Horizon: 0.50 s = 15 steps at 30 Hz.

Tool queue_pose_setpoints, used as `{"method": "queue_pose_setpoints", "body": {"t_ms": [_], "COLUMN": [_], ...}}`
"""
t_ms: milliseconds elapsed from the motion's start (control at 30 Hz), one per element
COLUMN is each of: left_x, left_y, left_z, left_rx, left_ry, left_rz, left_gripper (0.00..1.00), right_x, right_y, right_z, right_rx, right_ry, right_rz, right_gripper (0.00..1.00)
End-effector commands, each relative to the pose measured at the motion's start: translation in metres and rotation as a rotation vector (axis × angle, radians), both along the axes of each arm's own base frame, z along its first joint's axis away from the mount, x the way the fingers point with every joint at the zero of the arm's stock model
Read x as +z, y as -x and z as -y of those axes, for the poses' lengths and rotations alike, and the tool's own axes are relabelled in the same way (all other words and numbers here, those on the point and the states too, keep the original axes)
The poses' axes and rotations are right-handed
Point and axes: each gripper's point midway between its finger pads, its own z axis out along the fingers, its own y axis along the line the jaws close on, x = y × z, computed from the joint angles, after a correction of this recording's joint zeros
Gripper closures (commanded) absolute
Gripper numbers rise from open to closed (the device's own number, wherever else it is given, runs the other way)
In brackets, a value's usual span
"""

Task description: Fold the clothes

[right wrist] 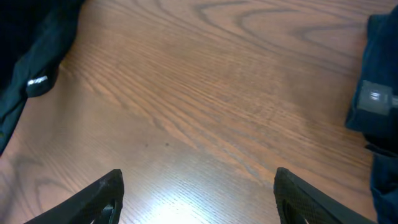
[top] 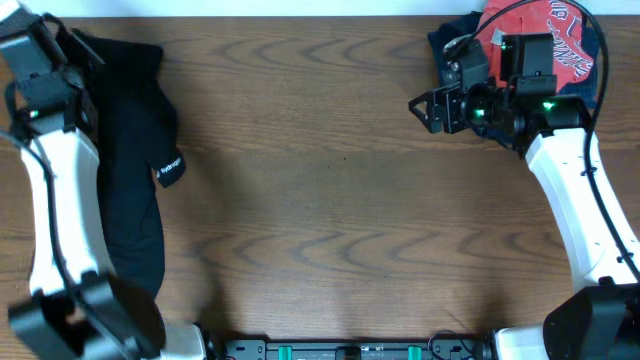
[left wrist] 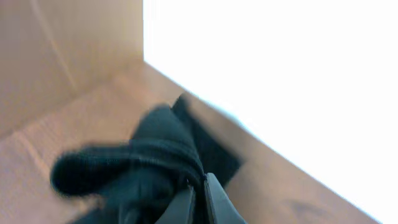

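Wood-grain table (top: 330,200) takes up nearly all of the overhead view. On its left side lies the black garment (top: 130,150), the thing to be folded. It is a long, limp strip that runs from the far left corner down toward the near edge, bunched and not spread flat.

At the far right corner a red shirt (top: 565,40) with white lettering lies over a navy garment (top: 450,40). I judge that they are set aside there, outside the work.

The left gripper (left wrist: 198,186) is at the far end of the black garment. Its jaws are pressed together on a fold of that cloth, probably so that it can draw the cloth out toward the open middle of the table.

The right gripper (top: 422,108) hovers above bare wood just beside the pile, jaws spread and holding nothing. It points toward the garment, as if ready to take a corner.

Smallest is the tag (top: 171,170), black with white print, at the garment's right edge.
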Motion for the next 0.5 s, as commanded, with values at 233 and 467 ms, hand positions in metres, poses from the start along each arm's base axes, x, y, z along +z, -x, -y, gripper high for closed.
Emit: {"method": "queue_pose_setpoints", "body": {"t_ms": [233, 467], "left_x": [0.075, 0.090], "left_y": [0.000, -0.007], "left_z": [0.044, 0.056], "left_rx": [-0.067, -0.070], "left_ry": [-0.010, 0.133], "left_rz": [0.226, 0.353], "left_gripper": [0.94, 0.94], "right_x": [0.014, 0.008], "right_y": [0.028, 0.038], "right_z": [-0.089, -0.157], "right_rx": [0.228, 0.285], "right_ry": [-0.114, -0.130], "right_rz": [0.026, 0.046], "right_gripper": [0.28, 0.28]}}
